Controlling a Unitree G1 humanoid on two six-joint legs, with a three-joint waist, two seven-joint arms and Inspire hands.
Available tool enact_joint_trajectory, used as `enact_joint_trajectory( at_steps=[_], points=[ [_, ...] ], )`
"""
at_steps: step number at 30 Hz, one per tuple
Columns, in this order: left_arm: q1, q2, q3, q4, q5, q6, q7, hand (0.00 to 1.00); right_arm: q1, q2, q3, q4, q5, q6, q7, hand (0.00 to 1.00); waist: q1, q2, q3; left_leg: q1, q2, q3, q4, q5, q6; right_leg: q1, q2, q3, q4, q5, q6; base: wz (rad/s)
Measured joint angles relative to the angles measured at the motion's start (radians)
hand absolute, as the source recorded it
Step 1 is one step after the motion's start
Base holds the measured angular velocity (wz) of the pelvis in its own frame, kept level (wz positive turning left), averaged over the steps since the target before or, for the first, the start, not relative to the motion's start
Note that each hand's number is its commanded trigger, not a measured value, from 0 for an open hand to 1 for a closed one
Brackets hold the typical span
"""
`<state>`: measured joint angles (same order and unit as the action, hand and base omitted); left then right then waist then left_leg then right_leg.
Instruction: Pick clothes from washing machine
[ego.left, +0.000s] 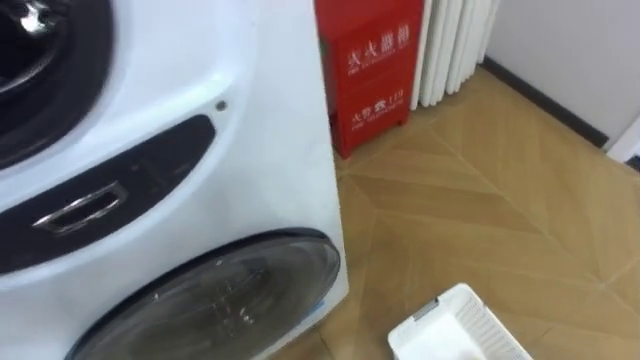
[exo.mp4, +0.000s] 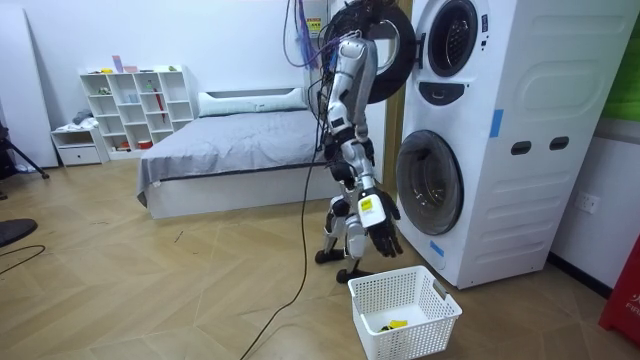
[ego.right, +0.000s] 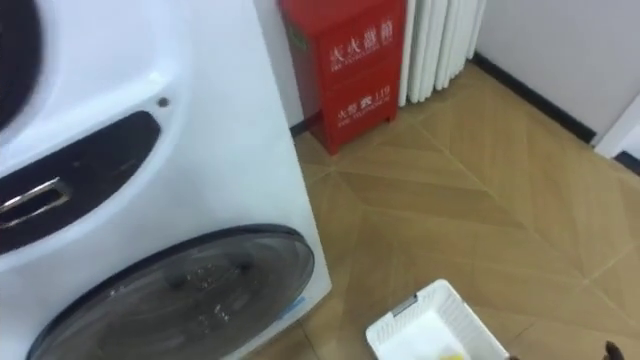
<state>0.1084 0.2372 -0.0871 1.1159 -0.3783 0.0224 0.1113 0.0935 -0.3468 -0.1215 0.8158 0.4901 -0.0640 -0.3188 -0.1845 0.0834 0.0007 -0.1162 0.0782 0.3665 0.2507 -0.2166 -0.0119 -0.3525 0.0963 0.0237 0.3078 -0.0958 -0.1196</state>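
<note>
- The right hand (exo.mp4: 378, 228) hangs low beside the robot's leg. Its fingers are loose and point down, and it holds nothing.
- A white basket (exo.mp4: 420, 330) stands on the floor just past that hand, near the foot of the machine on the robot's right. A small yellow thing (exo.mp4: 395, 323) lies in it, too small to tell whether it is cloth.
- The robot stands close in front of the washing machine (exo.mp4: 520, 120), facing it. The lower door (ego.left: 215, 300) is shut, and nothing can be made out behind its dark glass.
- Higher up, the upper door (exo.mp4: 392, 45) is swung open toward the robot. The mouth of the upper drum (exo.mp4: 452, 38) is dark.
- No clothes can be made out in any view. Most likely they lie inside that open drum, out of sight.
- Clothes should be soft, limp and light, or somewhat heavier and clingy if damp. They probably will not slip, but they will sag and trail.
- The best hold is likely a bunched fold near a garment's middle, with fingers and thumb closed round a good wad. A hem or sleeve end would leave the rest dragging over the drum's rim.
- A trailing end could catch on the door or miss the basket, so the lift needs to clear the rim before the hand comes down.
- Farthest off, a red cabinet (ego.left: 368, 70) stands against the wall beyond the machine's corner, well apart from the work.
</note>
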Motion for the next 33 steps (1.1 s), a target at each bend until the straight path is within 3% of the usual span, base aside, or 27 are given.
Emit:
enact_joint_trajectory(
  at_steps=[3,4,5,8,11,13,17,22,27,33],
  points=[
    [0.043,0.001,0.037,-0.005,0.042,0.000,0.000,0.00,0.014,0.001,-0.045,0.135,0.121,0.001,0.035,0.00,0.002,-0.021,0.0036,0.059,0.000,-0.027,-0.024,0.000,-0.003,0.064,-0.005,-0.031,-0.010,-0.012,-0.008,0.32],
    [0.066,0.003,0.058,-0.022,0.060,0.000,0.003,0.00,0.035,0.005,-0.071,0.177,0.169,0.002,0.051,0.00,-0.001,-0.024,-0.0045,0.074,0.001,-0.051,-0.027,0.000,-0.004,0.093,-0.009,-0.055,-0.025,-0.015,-0.009,0.49],
    [0.075,0.004,0.067,-0.030,0.068,-0.001,0.005,0.00,0.047,0.008,-0.081,0.191,0.197,0.002,0.056,0.00,0.000,-0.028,-0.0070,0.083,0.001,-0.062,-0.030,0.000,-0.005,0.106,-0.009,-0.061,-0.030,-0.021,-0.005,0.50],
    [0.119,0.000,0.122,-0.036,0.094,-0.002,0.015,0.00,0.068,0.050,-0.149,0.285,0.295,0.027,0.089,0.00,0.005,-0.055,-0.0035,0.141,0.002,-0.081,-0.047,0.000,-0.006,0.169,-0.014,-0.090,-0.038,-0.036,-0.010,0.28],
    [0.141,-0.018,0.153,-0.035,0.137,0.001,0.015,0.00,0.092,0.085,-0.167,0.378,0.326,0.053,0.145,0.00,0.006,-0.079,-0.0019,0.179,0.003,-0.121,-0.054,0.002,-0.012,0.236,-0.027,-0.152,-0.064,-0.043,-0.013,0.47],
    [0.145,-0.032,0.167,-0.035,0.165,0.002,0.015,0.00,0.116,0.114,-0.170,0.438,0.344,0.073,0.187,0.00,0.035,-0.091,-0.0013,0.199,0.001,-0.153,-0.055,0.000,-0.015,0.268,-0.028,-0.164,-0.075,-0.054,-0.003,0.45],
    [0.150,-0.053,0.202,-0.026,0.222,0.003,0.014,0.00,0.118,0.150,-0.152,0.450,0.247,0.091,0.246,0.00,0.092,-0.095,-0.0028,0.202,0.002,-0.174,-0.054,-0.005,-0.022,0.290,-0.033,-0.192,-0.091,-0.049,-0.003,0.18],
    [0.155,-0.059,0.208,0.005,0.282,0.025,0.035,0.00,0.044,0.160,-0.024,0.464,0.037,0.110,0.307,0.00,0.164,-0.094,0.0008,0.224,-0.005,-0.193,-0.057,-0.006,-0.022,0.323,-0.043,-0.217,-0.106,-0.054,0.010,0.20],
    [0.153,-0.069,0.201,0.015,0.372,0.053,0.055,0.00,-0.005,0.191,0.074,0.458,-0.118,0.107,0.341,0.00,0.194,-0.095,0.0025,0.241,-0.006,-0.220,-0.063,-0.006,-0.022,0.361,-0.045,-0.249,-0.124,-0.053,0.012,0.25],
    [0.154,-0.075,0.182,0.043,0.414,0.066,0.076,0.00,-0.014,0.200,0.137,0.455,-0.182,0.095,0.325,0.00,0.192,-0.088,0.0039,0.249,-0.006,-0.230,-0.064,-0.006,-0.022,0.389,-0.045,-0.264,-0.139,-0.054,0.012,0.08]
  ],
)
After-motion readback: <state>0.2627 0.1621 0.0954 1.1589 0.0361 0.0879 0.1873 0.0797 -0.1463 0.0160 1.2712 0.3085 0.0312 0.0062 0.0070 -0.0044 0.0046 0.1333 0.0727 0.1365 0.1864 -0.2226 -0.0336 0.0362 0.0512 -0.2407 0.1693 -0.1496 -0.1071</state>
